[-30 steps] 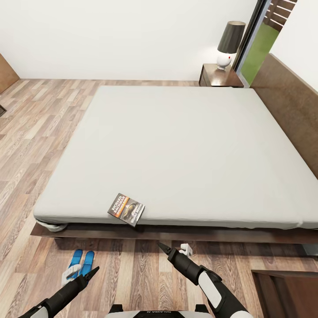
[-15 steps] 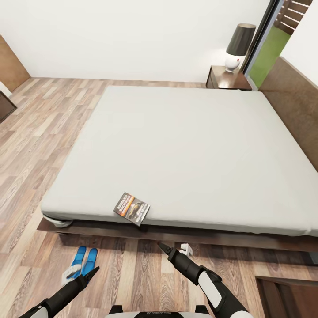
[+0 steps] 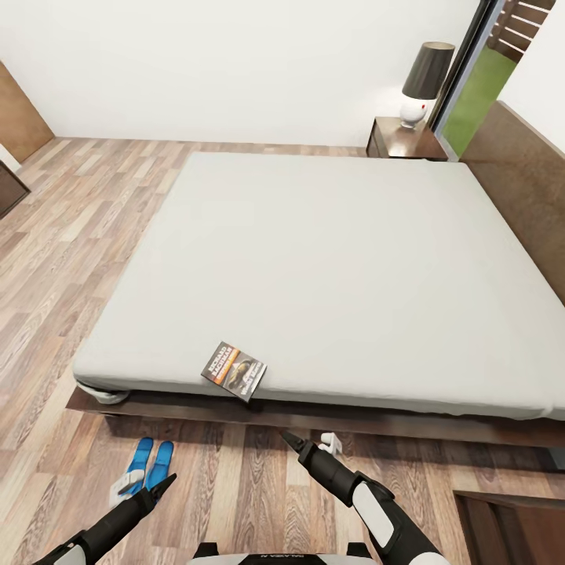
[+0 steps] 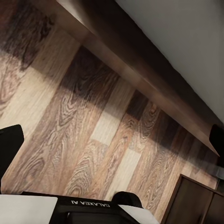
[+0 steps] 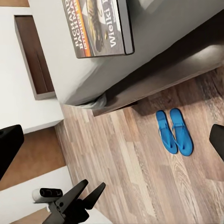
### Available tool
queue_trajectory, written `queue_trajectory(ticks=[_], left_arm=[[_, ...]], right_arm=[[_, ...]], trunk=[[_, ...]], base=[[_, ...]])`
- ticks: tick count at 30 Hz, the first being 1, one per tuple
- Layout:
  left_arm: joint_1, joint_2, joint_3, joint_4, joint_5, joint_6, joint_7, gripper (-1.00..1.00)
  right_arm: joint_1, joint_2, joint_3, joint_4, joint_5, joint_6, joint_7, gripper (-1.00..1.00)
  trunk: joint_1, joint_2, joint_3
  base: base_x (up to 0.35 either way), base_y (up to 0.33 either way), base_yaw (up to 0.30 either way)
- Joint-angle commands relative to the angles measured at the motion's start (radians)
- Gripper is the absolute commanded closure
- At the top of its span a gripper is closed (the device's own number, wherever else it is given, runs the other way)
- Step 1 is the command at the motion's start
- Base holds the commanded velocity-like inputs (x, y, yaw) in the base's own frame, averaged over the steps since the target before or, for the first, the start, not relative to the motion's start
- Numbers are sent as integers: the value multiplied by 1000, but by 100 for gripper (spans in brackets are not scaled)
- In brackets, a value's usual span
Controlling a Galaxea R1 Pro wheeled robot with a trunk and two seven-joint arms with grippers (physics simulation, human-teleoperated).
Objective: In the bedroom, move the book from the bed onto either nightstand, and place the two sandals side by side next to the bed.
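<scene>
The black and orange book (image 3: pixel 234 371) lies flat on the pale mattress of the bed (image 3: pixel 329 259), right at its near edge; the right wrist view shows the book (image 5: pixel 98 25) close up. Two blue sandals (image 3: pixel 149 464) lie side by side on the wood floor by the bed's near left corner, also seen as sandals (image 5: pixel 175 131). My left gripper (image 3: pixel 165 482) hovers open just right of them. My right gripper (image 3: pixel 290 438) is open, low over the floor in front of the bed frame, below and right of the book. A nightstand (image 3: pixel 404 141) stands at the far side.
A lamp (image 3: pixel 424 82) with a dark shade stands on the far nightstand, beside the window (image 3: pixel 479 78). The brown headboard (image 3: pixel 518 173) runs along the right. Dark wooden furniture (image 3: pixel 510 526) sits at my near right. The small white object (image 3: pixel 330 443) by the bed frame is part of my right gripper.
The head view shifted early on, so the bed sits a little further right in the picture. The book, sandals and both arms have not moved.
</scene>
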Motion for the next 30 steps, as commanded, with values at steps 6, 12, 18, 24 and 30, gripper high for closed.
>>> queue_trajectory(ticks=[6,12,18,24,30], left_arm=[[-1,0,8,2,-10,-8,-3,-100],[-1,0,8,2,-10,-8,-3,-100],[-1,0,8,2,-10,-8,-2,-100],[-1,0,8,2,-10,-8,-2,-100],[-1,0,8,2,-10,-8,-2,-100]], right_arm=[[0,0,2,-1,-10,9,0,-100],[0,0,2,-1,-10,9,0,-100],[0,0,2,-1,-10,9,0,-100],[0,0,1,-2,-10,9,1,-100],[0,0,0,-2,-12,8,1,-100]], trunk=[[0,-1,-3],[0,-1,-9],[0,-1,-15],[0,-1,-21],[0,-1,-22]], base=[[0,0,87],[0,0,217],[0,0,231],[0,0,212],[0,0,52]])
